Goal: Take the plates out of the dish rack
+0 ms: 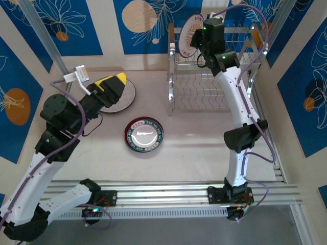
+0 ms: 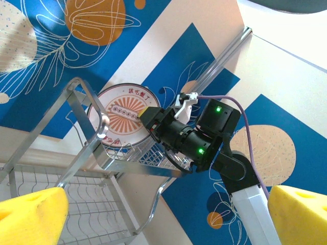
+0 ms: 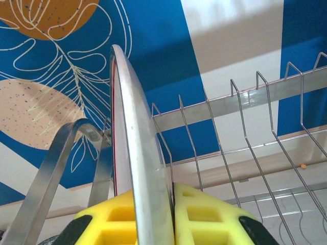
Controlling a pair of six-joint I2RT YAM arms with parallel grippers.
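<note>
Top view: the right gripper (image 1: 195, 37) is at the upper left end of the dish rack (image 1: 170, 87), its fingertips hard to make out against the sunburst plate (image 1: 189, 26) standing there. The left gripper (image 1: 116, 81) covers part of a grey plate (image 1: 126, 99) near the tabletop's far left, and a red plate (image 1: 144, 135) lies mid-table. Left wrist: yellow fingers (image 2: 30, 214) spread wide. Right wrist: pads (image 3: 204, 219) pinch the upright plate's rim, its face cut off.

The sunburst plate (image 2: 122, 115) standing in the chrome dish rack (image 1: 170, 92) is cream with red rays and red lettering. On the pale pinkish surface (image 1: 194, 148) lie a dark-rimmed plate (image 1: 144, 134) with a red band and a speckled grey plate (image 1: 127, 94). The fingers (image 3: 110, 224) are yellow. The backdrop (image 1: 153, 43) is blue with white leaf outlines and orange and beige discs.
</note>
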